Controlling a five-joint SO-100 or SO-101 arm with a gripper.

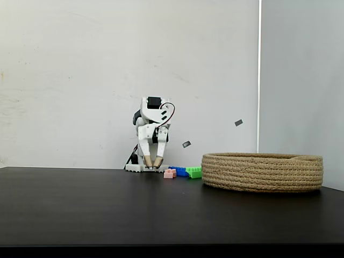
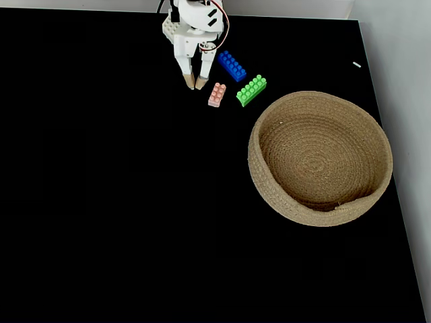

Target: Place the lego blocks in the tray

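The tray [image 2: 320, 159] sits empty; light, stiff pink brick [image 2: 217, 94] probably suits a side-grip by the slightly parted end effector [image 2: 195, 85].

One fixed view sits low, nearly level with the matte black tabletop [image 1: 107, 209], facing the white wall and the small white robot arm [image 1: 152, 134] from well back. The other fixed view looks straight down on that tabletop [image 2: 121, 202]. Both take in the arm [image 2: 192, 27] and the round coiled tan rope basket [image 1: 263, 172] [image 2: 269, 182].
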